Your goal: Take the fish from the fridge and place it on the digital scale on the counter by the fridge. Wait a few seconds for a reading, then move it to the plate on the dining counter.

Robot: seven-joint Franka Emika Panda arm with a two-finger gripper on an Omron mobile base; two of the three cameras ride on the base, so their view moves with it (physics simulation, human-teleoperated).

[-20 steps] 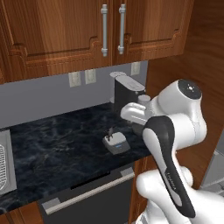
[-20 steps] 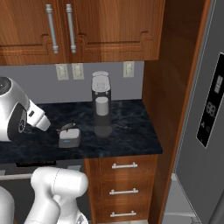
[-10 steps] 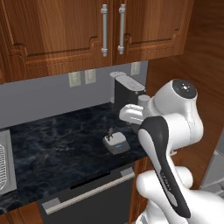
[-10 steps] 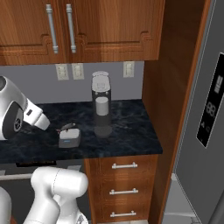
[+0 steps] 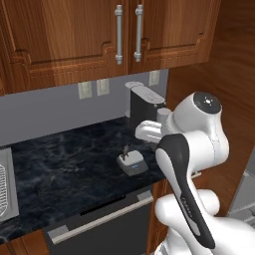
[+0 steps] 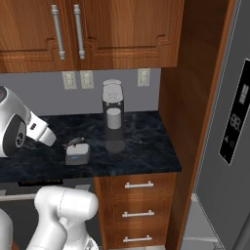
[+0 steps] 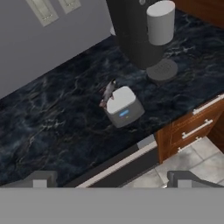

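Note:
The small grey fish (image 7: 107,92) lies at the back edge of the digital scale (image 7: 124,107), partly on its pale top and partly hanging off. The scale sits on the dark marbled counter (image 7: 52,127). From the base views the fish (image 5: 126,151) (image 6: 74,142) rests on the scale (image 5: 132,163) (image 6: 77,154) just ahead of the arm. My gripper (image 7: 111,181) hovers above and in front of the scale, open and holding nothing. The grey fridge (image 6: 229,122) stands at the right. The plate and dining counter are out of view.
A tall black-and-silver coffee machine (image 7: 135,30) (image 5: 142,107) (image 6: 113,117) stands close behind and right of the scale. Wood upper cabinets (image 5: 99,40) hang over the counter. A sink edge (image 5: 5,189) lies far left, drawers (image 6: 136,200) sit below, and a wood side panel (image 6: 188,97) borders the fridge.
The arm has shifted only slightly. The fish and scale have not moved, and the jaws stay wide apart.

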